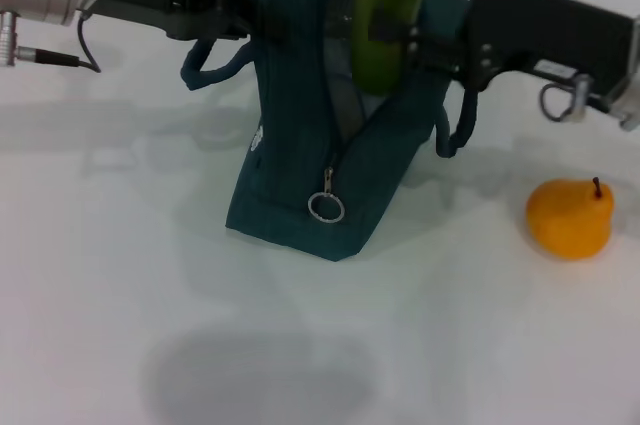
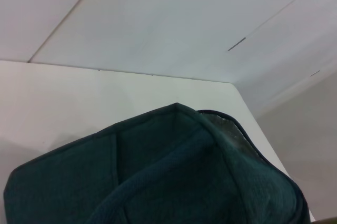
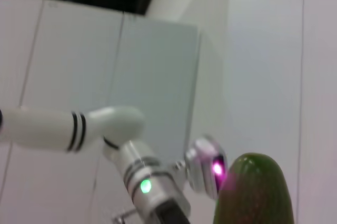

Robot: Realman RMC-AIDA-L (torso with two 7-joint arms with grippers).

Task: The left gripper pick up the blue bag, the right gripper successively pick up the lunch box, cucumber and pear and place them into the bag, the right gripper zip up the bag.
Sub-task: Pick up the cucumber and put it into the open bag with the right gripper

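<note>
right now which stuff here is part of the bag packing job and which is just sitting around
In the job:
blue bag, held up by the left gripper
cucumber, in the right gripper over the bag's opening
pear, waiting on the table

Lying about:
nothing else visible; lunch box not seen

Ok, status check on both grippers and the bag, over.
Left gripper holding blue bag upright, open. Right gripper shut on cucumber, lowering end-first into bag mouth. Pear waiting on table, nothing blocking.

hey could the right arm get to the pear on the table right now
Probably not yet. The right gripper is shut on the cucumber, held upright over the open top of the blue bag. The pear sits uncovered on the table on the robot's right, so the way looks free once the cucumber is released.
</note>
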